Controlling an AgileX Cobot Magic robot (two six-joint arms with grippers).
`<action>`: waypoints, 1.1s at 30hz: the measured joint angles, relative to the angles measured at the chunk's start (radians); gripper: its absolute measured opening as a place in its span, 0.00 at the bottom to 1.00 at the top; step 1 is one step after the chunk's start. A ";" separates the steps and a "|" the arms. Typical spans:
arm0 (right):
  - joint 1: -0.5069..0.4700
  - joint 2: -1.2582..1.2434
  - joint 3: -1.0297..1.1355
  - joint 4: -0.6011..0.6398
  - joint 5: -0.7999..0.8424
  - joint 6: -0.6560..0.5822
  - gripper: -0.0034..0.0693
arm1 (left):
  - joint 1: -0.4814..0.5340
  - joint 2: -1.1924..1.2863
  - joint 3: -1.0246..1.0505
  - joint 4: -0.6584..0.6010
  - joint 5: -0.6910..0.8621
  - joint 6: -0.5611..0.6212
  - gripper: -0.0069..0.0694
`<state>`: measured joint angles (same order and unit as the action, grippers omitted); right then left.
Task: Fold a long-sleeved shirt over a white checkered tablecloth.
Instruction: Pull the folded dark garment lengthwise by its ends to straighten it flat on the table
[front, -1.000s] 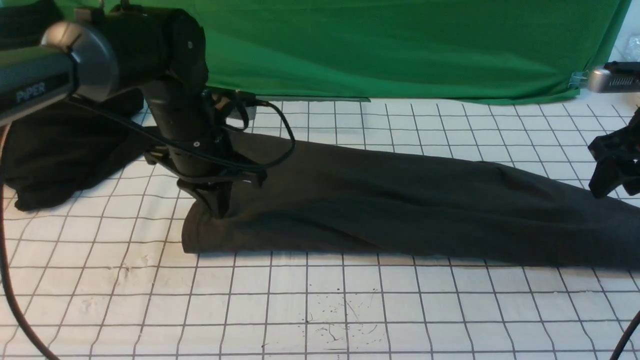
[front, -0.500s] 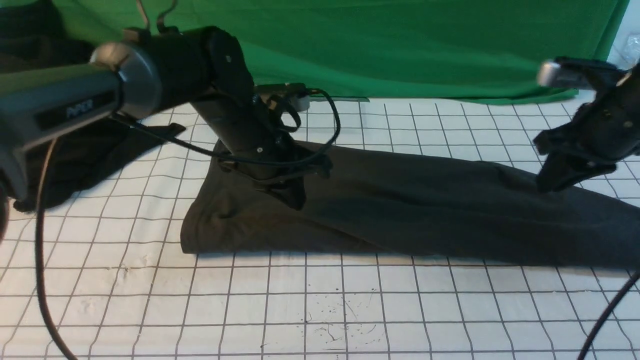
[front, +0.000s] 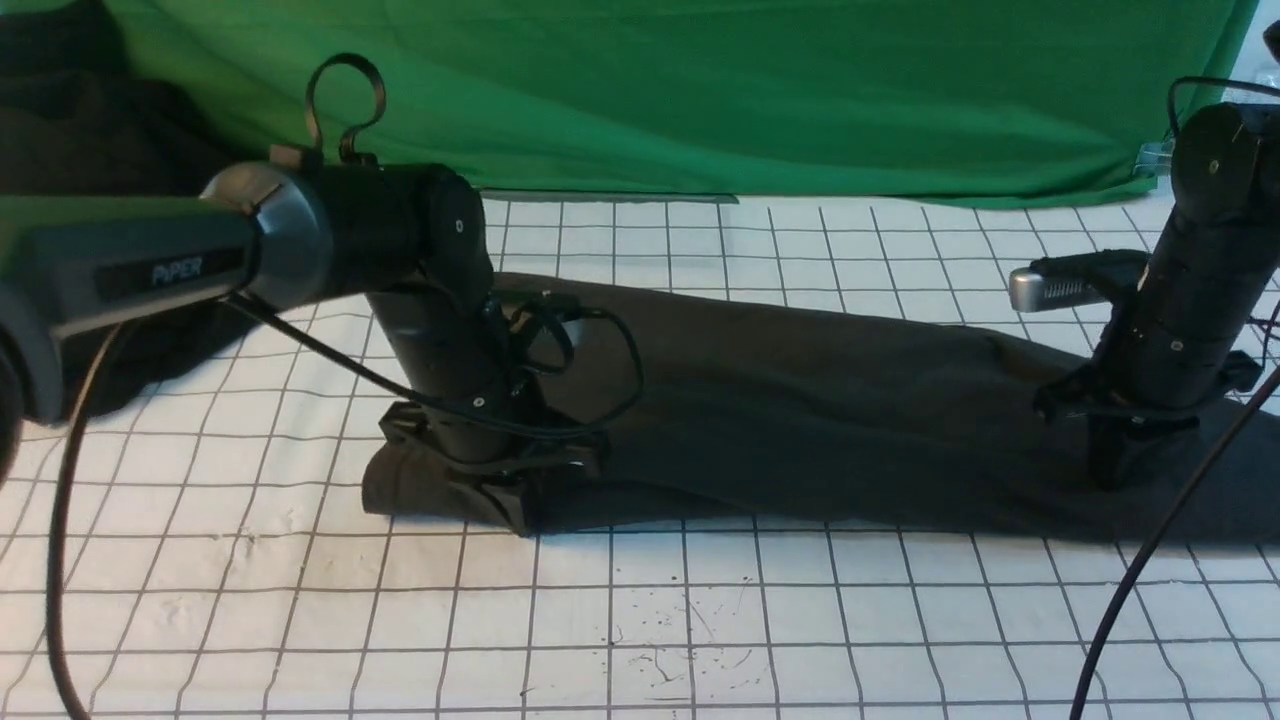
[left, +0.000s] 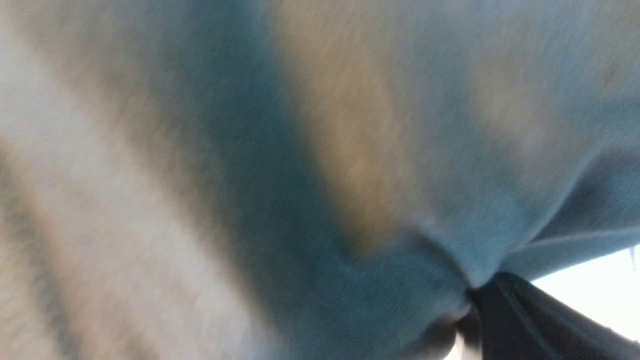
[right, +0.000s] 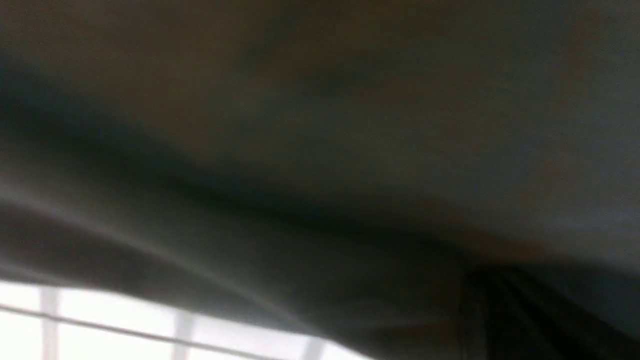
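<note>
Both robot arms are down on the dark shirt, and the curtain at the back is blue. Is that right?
Almost. The curtain at the back is green, not blue; the front view shows it. The left arm and right arm are indeed down on the dark shirt.

Front camera: mounted on my own side between my left arm (front: 430, 330) and right arm (front: 1180, 300). It faces forward and slightly down, over the worktop to the green backdrop (front: 800, 100) at the far end.

Left wrist camera: almost against the long-sleeved shirt (left: 350, 150), blurred, cloth fills the frame.

Right wrist camera: equally close, with a strip of white checkered tablecloth (right: 100, 325) at one edge.

Shared: the shirt in all three views; the grid in the front and right wrist views.
</note>
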<state>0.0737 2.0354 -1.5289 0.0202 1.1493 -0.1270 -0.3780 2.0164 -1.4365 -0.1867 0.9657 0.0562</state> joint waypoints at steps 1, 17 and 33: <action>-0.014 -0.021 0.000 -0.026 0.006 0.011 0.05 | 0.001 -0.031 0.003 0.015 0.000 0.000 0.09; -0.361 -0.088 0.000 -0.039 -0.062 0.107 0.96 | 0.003 -0.328 0.115 0.132 0.004 -0.056 0.09; -0.361 0.094 -0.013 0.040 -0.119 0.047 0.45 | 0.003 -0.378 0.134 0.129 0.048 -0.056 0.09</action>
<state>-0.2875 2.1298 -1.5422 0.0603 1.0302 -0.0801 -0.3749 1.6380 -1.3020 -0.0578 1.0138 0.0000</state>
